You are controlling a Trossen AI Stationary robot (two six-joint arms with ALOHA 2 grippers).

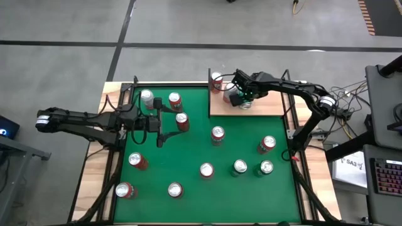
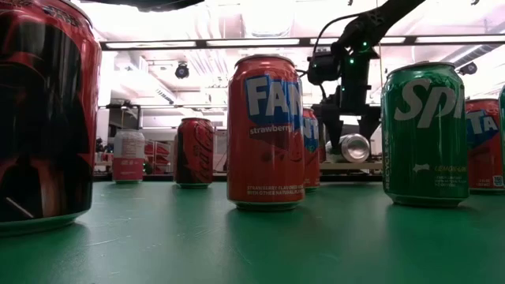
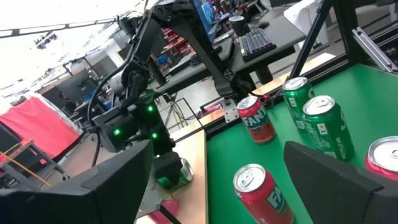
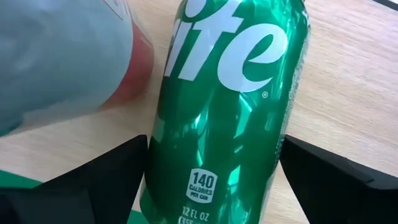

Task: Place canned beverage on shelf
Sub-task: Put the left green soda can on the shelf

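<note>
A green Sprite can (image 4: 224, 106) lies on its side over the pale wooden shelf (image 1: 270, 103) at the table's far right. Its silver end (image 2: 352, 147) faces the near edge. My right gripper (image 1: 241, 100) points steeply down over it, one finger on each side. A red can (image 1: 217, 81) stands on its base on the shelf's left part, close beside the green can. My left gripper (image 1: 168, 122) hangs open and empty above the table's left half, among upright cans. My right gripper has the green can's round wall (image 4: 155, 162) between its two fingers, at about the can's mid-length. The fingers (image 2: 371, 126) come from above, slanting down, and lie across the can. The can is level, its underside at the shelf board; whether it rests there or hangs just clear, I cannot tell.
Several upright cans, red and green, stand scattered over the green felt (image 1: 195, 201), among them a red Fanta (image 2: 266, 130) and a green Sprite (image 2: 422, 134) near the front. Black rods (image 1: 289, 125) edge the shelf. The shelf's right part is bare wood.
</note>
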